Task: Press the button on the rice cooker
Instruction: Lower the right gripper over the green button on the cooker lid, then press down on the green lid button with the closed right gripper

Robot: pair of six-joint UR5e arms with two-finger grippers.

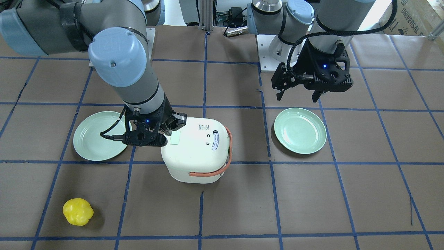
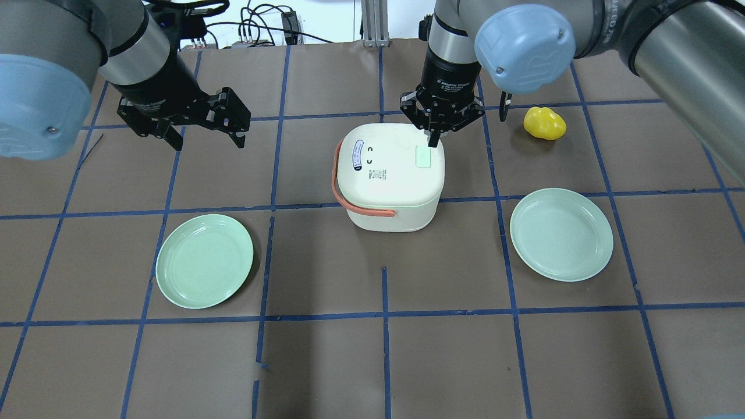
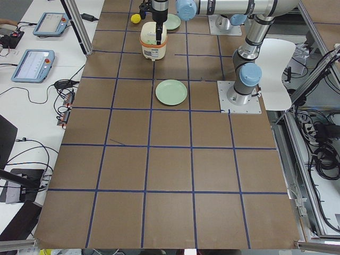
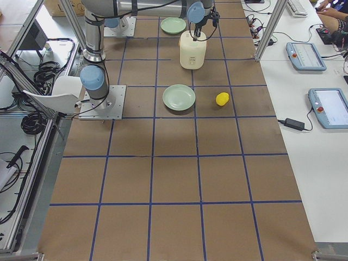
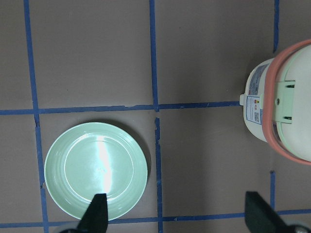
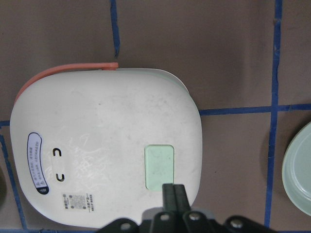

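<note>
A white rice cooker (image 2: 393,177) with an orange handle stands mid-table. Its pale green button (image 2: 423,157) sits on the lid; it also shows in the right wrist view (image 6: 159,167) and the front view (image 1: 174,139). My right gripper (image 2: 433,139) is shut, its fingertips (image 6: 173,191) pointing down just above the lid at the button's edge. I cannot tell whether they touch it. My left gripper (image 2: 201,137) is open and empty, hovering over bare table to the cooker's left, with its fingers (image 5: 97,213) spread wide in the left wrist view.
Two green plates lie on the table, one at left (image 2: 204,260) and one at right (image 2: 561,234). A yellow pepper-like toy (image 2: 544,123) lies behind the right plate. Blue tape lines grid the brown table.
</note>
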